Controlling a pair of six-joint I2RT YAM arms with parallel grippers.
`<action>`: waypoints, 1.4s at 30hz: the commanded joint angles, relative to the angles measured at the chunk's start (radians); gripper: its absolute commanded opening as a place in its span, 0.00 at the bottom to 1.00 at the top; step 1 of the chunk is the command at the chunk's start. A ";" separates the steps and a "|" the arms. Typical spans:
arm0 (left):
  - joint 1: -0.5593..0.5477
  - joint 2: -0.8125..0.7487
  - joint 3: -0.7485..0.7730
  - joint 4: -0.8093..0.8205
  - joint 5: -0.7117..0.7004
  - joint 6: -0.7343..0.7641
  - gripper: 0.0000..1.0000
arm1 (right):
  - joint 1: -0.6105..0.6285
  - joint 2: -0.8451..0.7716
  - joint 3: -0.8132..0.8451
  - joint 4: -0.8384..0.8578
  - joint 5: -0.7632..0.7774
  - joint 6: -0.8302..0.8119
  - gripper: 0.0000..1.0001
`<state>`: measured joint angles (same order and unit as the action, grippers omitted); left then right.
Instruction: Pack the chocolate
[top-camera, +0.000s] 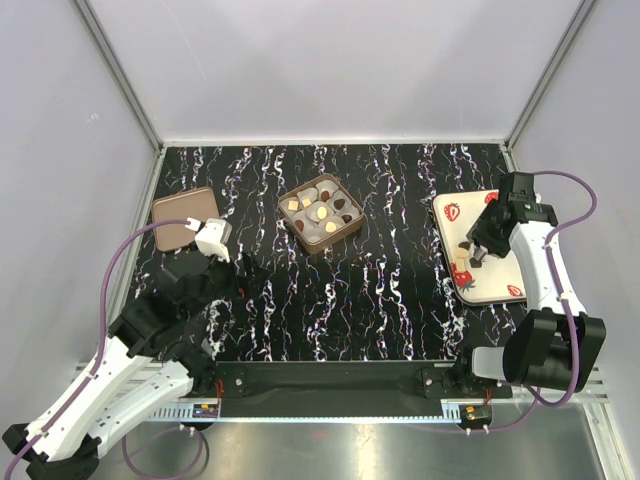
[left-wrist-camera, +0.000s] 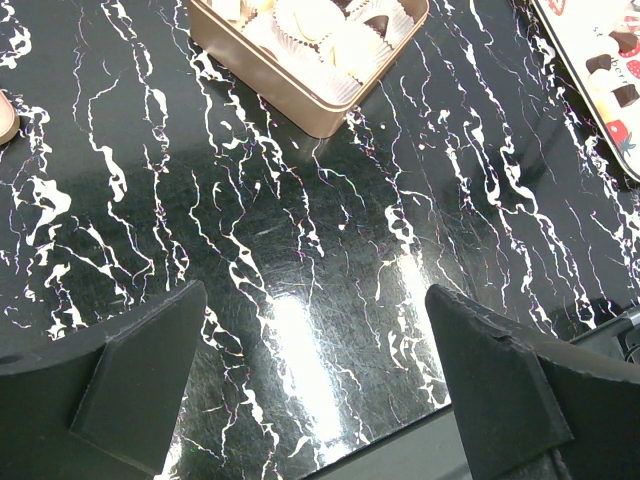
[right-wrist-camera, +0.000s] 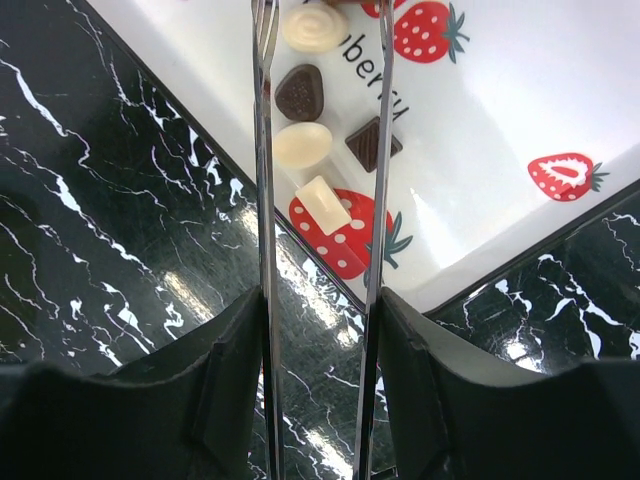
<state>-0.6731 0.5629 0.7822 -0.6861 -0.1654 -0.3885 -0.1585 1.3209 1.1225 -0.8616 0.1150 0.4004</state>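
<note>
Right wrist view: a white tray (right-wrist-camera: 520, 80) printed with red strawberries (right-wrist-camera: 565, 175) carries part of a word in thin dark letters (right-wrist-camera: 350, 80). Only "ber" can be read; the rest is cut off by metal tweezers (right-wrist-camera: 262, 200). No other writing or brand shows in any view.

The tabletop (top-camera: 400, 290) is glossy black marble with white veins, catching bright reflections. Plain pale walls (top-camera: 330, 60) close in the back and sides, with metal struts (top-camera: 120, 70) in the corners.

The right arm reaches forward over the tray at the right of the tabletop. The right claw (right-wrist-camera: 320, 300) is pinching the tweezers, whose two thin prongs run up over the tray, spread apart. Loose chocolate (right-wrist-camera: 299, 92) lies on the tray between and beside the prongs: a pale swirled round, a dark heart shape, a pale oval, a dark square under the right prong and a white block on a strawberry print.

More pieces, dark and pale, sit in white paper cups (left-wrist-camera: 350, 45) inside a golden-brown box (left-wrist-camera: 280, 90) at the middle of the tabletop. A brown lid (top-camera: 180, 215) lies flat at the far left.

The left arm bends in from the near left corner, its wrist between lid and box. The left claw (left-wrist-camera: 312, 300) is spread wide above bare marble, with nothing between its fingers.
</note>
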 joint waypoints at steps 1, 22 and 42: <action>-0.002 -0.001 -0.001 0.045 0.007 0.013 0.99 | -0.006 -0.022 0.060 0.009 0.037 0.005 0.53; -0.002 0.000 -0.001 0.045 0.006 0.013 0.99 | -0.061 0.054 0.002 0.110 -0.011 -0.032 0.56; -0.002 0.005 0.000 0.045 0.003 0.014 0.99 | -0.062 0.103 0.003 0.115 -0.048 -0.054 0.43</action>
<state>-0.6731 0.5629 0.7822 -0.6861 -0.1654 -0.3885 -0.2161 1.4311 1.0958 -0.7704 0.0849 0.3622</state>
